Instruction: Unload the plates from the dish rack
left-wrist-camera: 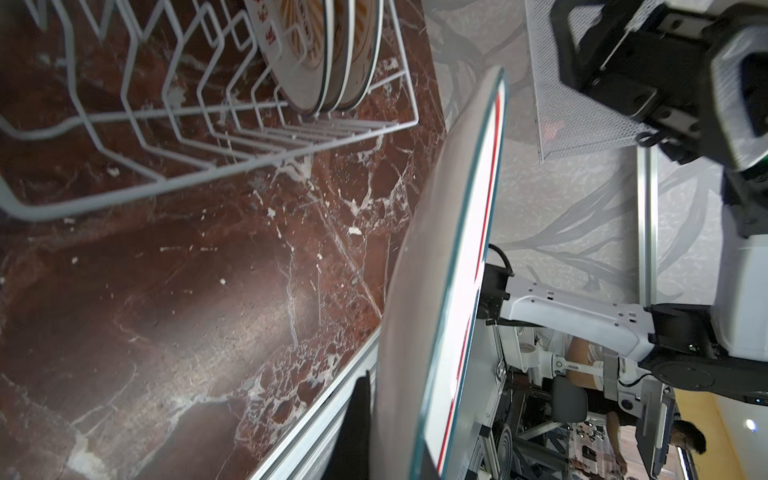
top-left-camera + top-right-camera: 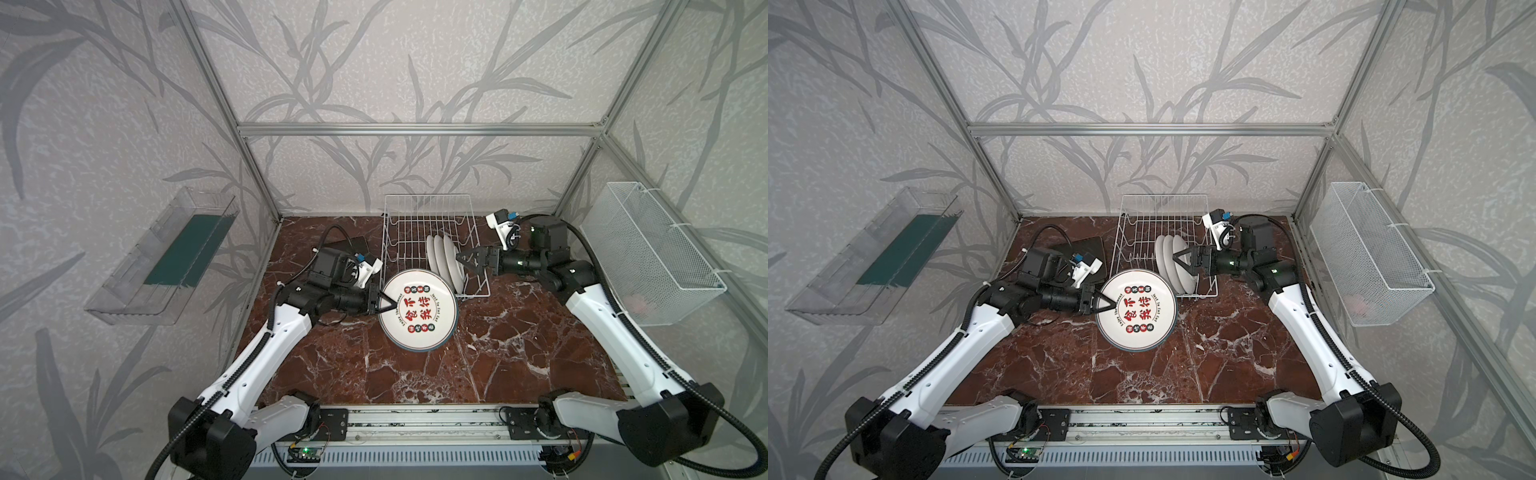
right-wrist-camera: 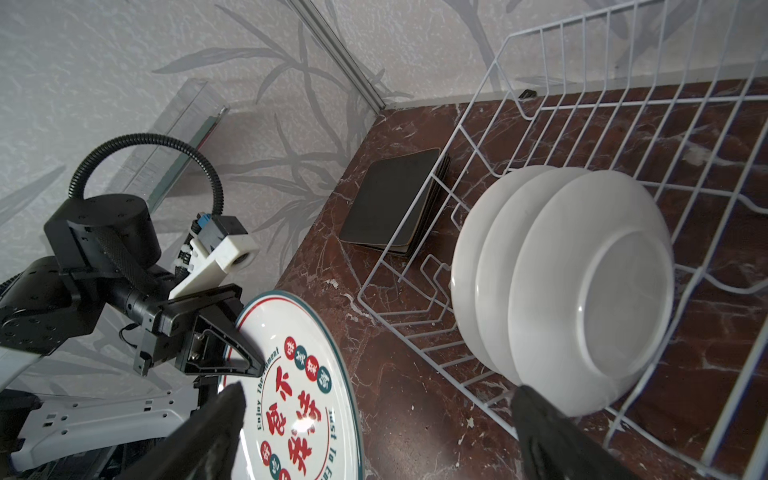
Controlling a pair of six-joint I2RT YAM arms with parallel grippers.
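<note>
Three round white plates (image 2: 444,261) stand on edge in the dish rack (image 2: 428,208), toward its near right side, backs facing the right arm. The fourth? (K.)

Printed plate (image 2: 419,316) is out of the rack, face up, in front of it over the tabletop (image 2: 519,353). Left gripper (image 2: 388,305) is clamped tight on its left rim. Right gripper (image 2: 460,259) stands wide, holding nothing, just beside the nearest racked plate. (M.)

Handling? (K.)

Judgement: glazed ceramic, so stiff, fairly heavy, slick, and likely to chip if dropped. A one-rim pinch lets it sag, so keep it level and set it down gently. Racked ones: take the top rim, one finger on each face, and lift straight up clear of the tines. (M.)

Unseen? (K.)

The finger under the printed plate is hidden in both top views, and I cannot tell how high the plate hangs. Black square plates (image 3: 390,199) lie stacked on the tabletop left of the rack. Their count is unclear, and the left arm covers part of them from above. (M.)
</note>
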